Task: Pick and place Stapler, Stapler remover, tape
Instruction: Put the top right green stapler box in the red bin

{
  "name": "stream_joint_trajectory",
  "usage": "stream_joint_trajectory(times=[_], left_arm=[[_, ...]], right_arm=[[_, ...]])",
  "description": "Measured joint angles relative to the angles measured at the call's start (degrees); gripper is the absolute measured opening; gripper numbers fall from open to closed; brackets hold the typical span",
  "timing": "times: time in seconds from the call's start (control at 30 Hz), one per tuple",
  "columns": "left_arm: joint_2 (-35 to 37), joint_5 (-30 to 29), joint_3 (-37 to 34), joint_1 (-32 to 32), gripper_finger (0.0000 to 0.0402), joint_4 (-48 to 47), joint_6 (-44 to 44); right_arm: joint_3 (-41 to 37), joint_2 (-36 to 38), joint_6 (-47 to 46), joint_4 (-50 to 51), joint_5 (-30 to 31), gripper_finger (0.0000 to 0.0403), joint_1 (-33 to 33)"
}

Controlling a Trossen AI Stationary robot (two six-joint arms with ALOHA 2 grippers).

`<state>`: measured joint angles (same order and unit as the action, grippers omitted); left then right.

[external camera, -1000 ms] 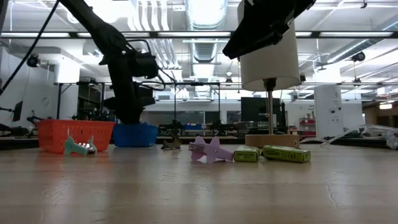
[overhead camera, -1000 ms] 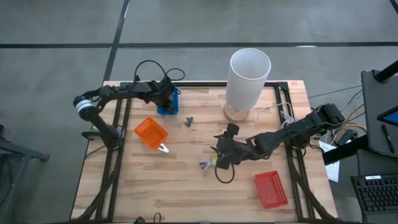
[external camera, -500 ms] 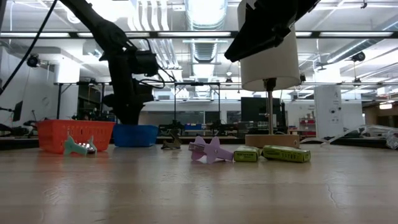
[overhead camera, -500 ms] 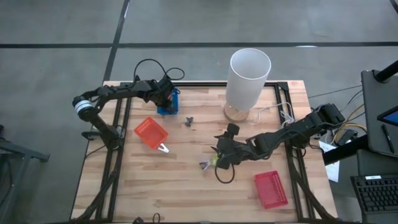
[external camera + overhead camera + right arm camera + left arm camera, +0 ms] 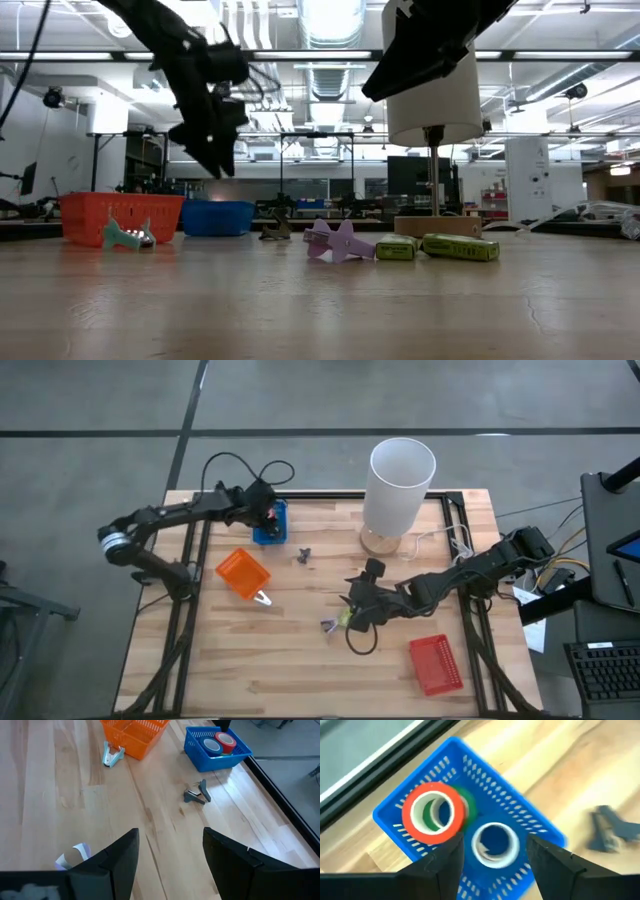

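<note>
Wooden table (image 5: 300, 660) | red tape (image 5: 433, 812), blue-looking tape (image 5: 494, 845) in blue basket (image 5: 540, 825) | left gripper (image 5: 492, 851) spread, empty

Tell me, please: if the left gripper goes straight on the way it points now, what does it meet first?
Probably the tape rolls in the blue basket: the left gripper points at the blue roll, red roll beside it. Depth is unclear.

Two tape rolls (image 5: 434, 813) lie in the basket (image 5: 272, 524) at the table's (image 5: 300, 670) eleven o'clock. A second basket (image 5: 243, 573) sits at nine, a third (image 5: 436, 664) at five, the lamp (image 5: 398, 485) at one.
</note>
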<state>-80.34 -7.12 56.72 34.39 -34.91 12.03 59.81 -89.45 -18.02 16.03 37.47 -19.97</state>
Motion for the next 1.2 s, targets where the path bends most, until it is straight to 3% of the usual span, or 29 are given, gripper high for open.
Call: stream_joint_trajectory(times=[0.13, 0.27, 0.47, 0.7, 0.9, 1.2], left_arm=[[5.82, 0.05, -3.35, -6.28, 0.0213, 6.08, 3.1], [10.79, -0.07, -9.13, -15.2, 0.0213, 18.97, 5.77], [14.19, -0.43, -20.48, -31.19, 0.0213, 49.35, 6.04], [11.59, -1.38, -31.69, -46.41, 0.0213, 80.66, 2.14], [8.51, -2.42, -34.06, -51.15, 0.0213, 87.01, -0.33], [5.01, -2.42, -33.15, -51.39, 0.0213, 87.6, -1.22]], right_arm=[[-0.38, 0.0, 0.0, 0.01, 0.02, 0.0215, 0.0], [-0.88, 0.0, 0.13, 0.0, 0.04, 0.0215, 0.11], [-1.75, 0.0, -1.32, 1.03, 0.0, 0.0215, 0.16], [-1.67, 0.0, -13.79, 8.82, -1.71, 0.0215, 0.16], [-3.11, 0.0, -33.46, 12.76, -4.33, 0.0215, 1.66], [-7.25, -0.01, -43.46, 13.65, -6.32, 0.0215, 1.91]])
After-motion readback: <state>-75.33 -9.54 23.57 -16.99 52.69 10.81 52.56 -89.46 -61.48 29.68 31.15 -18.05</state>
